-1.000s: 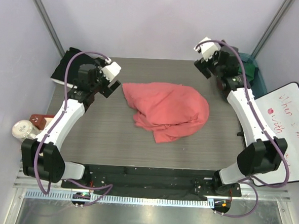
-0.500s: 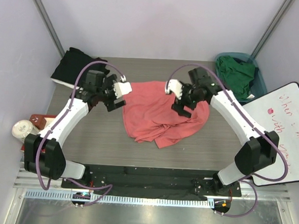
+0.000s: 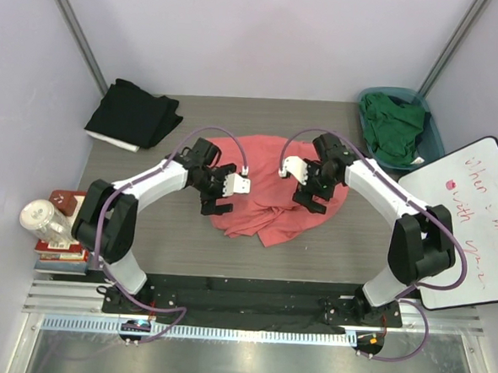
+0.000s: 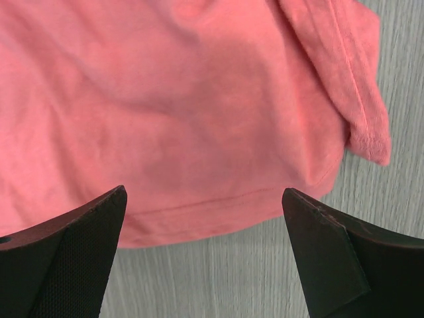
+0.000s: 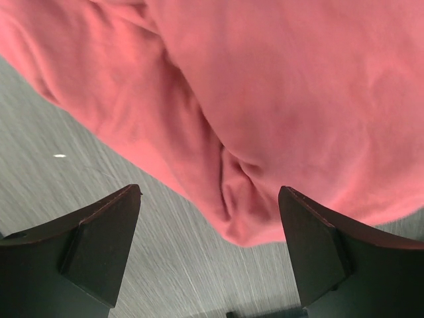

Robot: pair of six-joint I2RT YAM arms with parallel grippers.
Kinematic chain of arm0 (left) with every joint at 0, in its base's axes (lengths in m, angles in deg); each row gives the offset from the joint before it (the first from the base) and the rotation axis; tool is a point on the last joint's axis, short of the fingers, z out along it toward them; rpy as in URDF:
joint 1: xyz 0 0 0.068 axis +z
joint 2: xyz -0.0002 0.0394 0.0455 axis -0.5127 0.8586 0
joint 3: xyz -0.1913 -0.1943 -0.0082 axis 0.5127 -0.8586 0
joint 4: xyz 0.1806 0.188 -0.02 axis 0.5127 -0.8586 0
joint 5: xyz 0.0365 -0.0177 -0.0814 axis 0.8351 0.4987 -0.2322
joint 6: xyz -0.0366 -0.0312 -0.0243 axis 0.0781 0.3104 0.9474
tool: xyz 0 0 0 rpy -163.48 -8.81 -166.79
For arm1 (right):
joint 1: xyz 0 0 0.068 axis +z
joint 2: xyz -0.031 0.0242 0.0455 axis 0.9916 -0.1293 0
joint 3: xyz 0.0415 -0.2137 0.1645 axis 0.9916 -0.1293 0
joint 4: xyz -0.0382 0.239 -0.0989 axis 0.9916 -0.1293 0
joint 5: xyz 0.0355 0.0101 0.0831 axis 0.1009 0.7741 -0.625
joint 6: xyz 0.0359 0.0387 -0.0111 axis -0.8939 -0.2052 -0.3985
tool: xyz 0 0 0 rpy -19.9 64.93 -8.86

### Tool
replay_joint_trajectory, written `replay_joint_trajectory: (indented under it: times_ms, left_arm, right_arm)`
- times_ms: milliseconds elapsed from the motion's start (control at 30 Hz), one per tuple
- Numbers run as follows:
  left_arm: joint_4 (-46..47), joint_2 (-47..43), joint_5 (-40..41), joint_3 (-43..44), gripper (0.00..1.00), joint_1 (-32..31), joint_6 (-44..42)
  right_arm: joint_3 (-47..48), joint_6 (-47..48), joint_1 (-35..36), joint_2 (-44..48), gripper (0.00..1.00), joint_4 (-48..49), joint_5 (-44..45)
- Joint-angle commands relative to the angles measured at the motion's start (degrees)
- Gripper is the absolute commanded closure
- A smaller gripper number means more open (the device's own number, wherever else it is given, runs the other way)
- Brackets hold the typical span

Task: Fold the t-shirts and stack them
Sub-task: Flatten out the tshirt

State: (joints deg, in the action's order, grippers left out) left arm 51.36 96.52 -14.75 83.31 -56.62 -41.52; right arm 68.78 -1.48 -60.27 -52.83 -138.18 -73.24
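A grey wood-grain table (image 3: 145, 222) sits between pale walls, with my two arms bolted at its near edge. The coral-pink t-shirt (image 3: 275, 167) lies crumpled in the middle of the table, and both my grippers hang over its near side.

My left gripper (image 3: 219, 191) is at the shirt's left edge, its jaws spread wide and holding nothing. In my left wrist view the fingers (image 4: 73, 265) frame a hemmed edge of the pink cloth, with bare table showing below it and a hemmed flap (image 4: 364, 126) reaching out to the right.

My right gripper (image 3: 310, 199) is over the shirt's right part, also spread, nothing pinched. In my right wrist view a bunched fold of the pink cloth (image 5: 245, 212) sits between the two fingers (image 5: 99, 245), and grey table lies to its left.

The black t-shirt (image 3: 135, 114) lies folded at the far left corner of the table, well apart from the pink one. The dark green t-shirt (image 3: 394, 123) is piled in a teal basket (image 3: 435, 139) past the far right corner. A whiteboard (image 3: 473, 251) leans at the right side, and a jar (image 3: 40, 218) stands off the left edge.
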Motion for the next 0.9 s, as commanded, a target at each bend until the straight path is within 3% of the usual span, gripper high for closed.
replay_joint_trajectory:
  times_ms: [0, 233, 333, 400, 433, 467, 500, 667, 867]
  left_arm:
    - [-0.4, 2.5, 0.2, 3.8, 0.0, -1.4, 0.4]
    - [-0.1, 8.3, 3.3, 6.0, 0.02, -3.6, 1.4]
    - [-0.4, 11.0, 5.2, 8.1, 0.1, -4.1, 1.9]
    - [-0.7, 12.0, 6.2, 8.7, 0.3, -4.2, 1.7]
    - [-0.9, 12.4, 6.6, 8.9, 0.46, -4.2, 1.7]
    - [-0.9, 13.2, 8.1, 9.1, 0.81, -4.2, 1.6]
    - [-0.9, 13.5, 9.1, 9.2, 1.0, -4.2, 1.4]
    - [4.8, 12.3, 19.9, 8.1, 1.0, -2.9, 1.0]
    - [4.8, 10.9, 27.4, 10.4, 1.0, 5.1, 1.3]
  right_arm:
    - [1.2, 0.8, -3.1, 2.8, 0.09, 2.6, 2.2]
    - [5.1, 0.5, -6.2, 1.9, 0.09, 3.0, 1.7]
    - [7.1, 0.3, -7.3, 1.0, 0.09, 3.3, 1.5]
    - [8.4, 0.4, -7.8, 0.8, 0.09, 3.3, 1.2]
    - [8.5, 0.6, -8.3, 0.7, 0.09, 3.3, 1.1]
    - [8.7, 0.8, -8.5, 0.6, 0.09, 3.3, 1.1]
    - [9.1, 1.1, -8.7, 0.6, 0.09, 3.3, 1.1]
    - [10.1, 1.5, -10.1, 0.7, 0.09, 3.3, 0.8]
    - [9.1, 3.8, -10.4, 1.6, 0.07, -0.9, -3.0]
